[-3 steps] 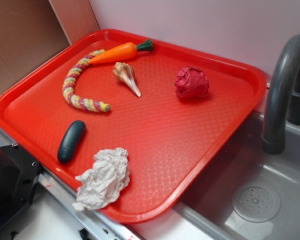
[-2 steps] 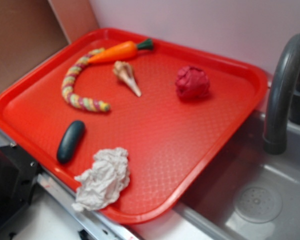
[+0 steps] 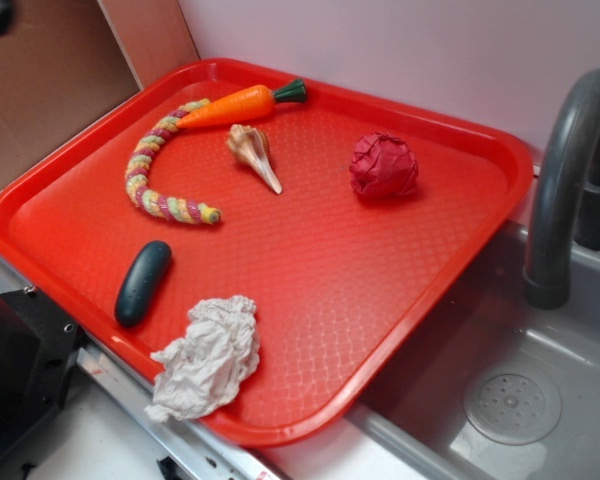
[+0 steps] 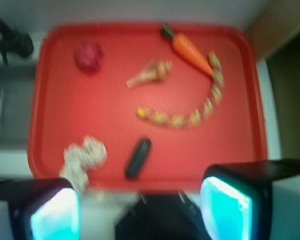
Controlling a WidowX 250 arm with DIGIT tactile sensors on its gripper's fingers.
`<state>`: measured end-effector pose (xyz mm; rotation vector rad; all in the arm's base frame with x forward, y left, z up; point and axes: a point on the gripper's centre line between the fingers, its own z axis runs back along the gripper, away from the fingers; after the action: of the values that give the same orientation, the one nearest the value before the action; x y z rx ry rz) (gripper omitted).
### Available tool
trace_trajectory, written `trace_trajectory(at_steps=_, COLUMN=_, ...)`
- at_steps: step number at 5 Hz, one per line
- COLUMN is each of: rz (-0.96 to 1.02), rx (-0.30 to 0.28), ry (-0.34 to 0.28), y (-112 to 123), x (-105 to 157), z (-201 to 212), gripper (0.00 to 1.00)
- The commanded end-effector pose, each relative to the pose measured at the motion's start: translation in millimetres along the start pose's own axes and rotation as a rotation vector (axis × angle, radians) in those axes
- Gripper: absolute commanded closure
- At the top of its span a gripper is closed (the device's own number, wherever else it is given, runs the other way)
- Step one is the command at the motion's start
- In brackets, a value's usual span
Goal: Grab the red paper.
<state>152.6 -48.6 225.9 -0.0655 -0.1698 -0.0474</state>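
With its pads spread apart, the end effector [image 4: 140,210] hangs far from the red paper [image 4: 88,57] at ten o'clock, so a drifting approach could snag the shell [image 4: 150,73].

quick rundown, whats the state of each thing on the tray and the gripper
red paper: crumpled ball, resting free on tray
white paper wad: crumpled, overhanging the tray's near rim
carrot: lying flat, tip touching the rope
braided rope: curved
seashell: lying on its side
dark oval piece: lying flat
gripper: open, empty
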Motion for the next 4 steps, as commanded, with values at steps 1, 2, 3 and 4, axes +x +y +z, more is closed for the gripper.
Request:
trace_trajectory(at_steps=1, rz=-0.033, rx=0.018, ry=-0.043, y=-35, x=66, z=-52, gripper=0.0)
trace_trajectory(at_steps=2, rz=-0.013, rx=0.072, ry=-0.037, y=-38, x=94, z=-90, gripper=0.0)
trace_trajectory(at_steps=3, rz=-0.02, rx=0.116, ry=0.008, y=-38, x=118, z=-127, gripper=0.0)
trace_trajectory(at_steps=4, rz=-0.034, rx=0.105, ry=0.046, y=-38, x=130, z=-156, gripper=0.0)
